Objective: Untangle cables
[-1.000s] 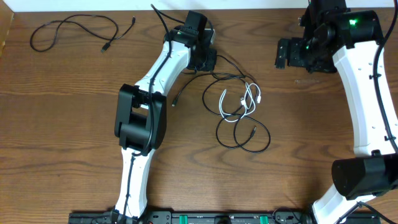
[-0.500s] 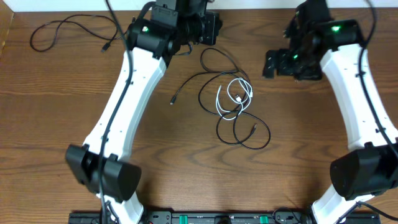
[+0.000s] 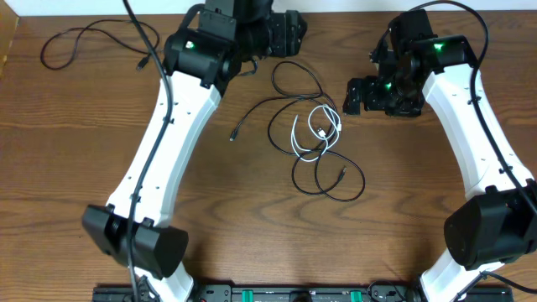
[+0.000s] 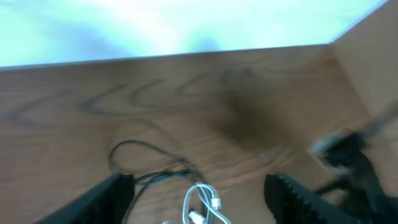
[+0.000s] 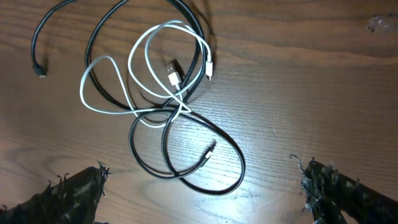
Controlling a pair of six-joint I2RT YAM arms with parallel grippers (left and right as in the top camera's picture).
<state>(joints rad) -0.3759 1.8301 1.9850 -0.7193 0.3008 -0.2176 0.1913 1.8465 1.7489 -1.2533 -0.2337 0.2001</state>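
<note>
The white cable (image 3: 317, 130) lay looped through thin black cables (image 5: 241, 167) at the wooden table's (image 3: 75, 168) centre. A lone black cable (image 3: 80, 32) lay well apart at 10 o'clock. The left gripper (image 4: 202, 193) hovered at the tangle's 12 o'clock and the right gripper (image 5: 202, 171) at its 2 o'clock, both with jaws apart and empty.

The left arm (image 3: 168, 143) has swung up toward the far edge of the bench (image 3: 75, 143), and the left claw (image 3: 292, 32) has spread open. The cables (image 3: 315, 134) have slid that way. The right claw (image 3: 357, 94) has moved closer to them.
</note>
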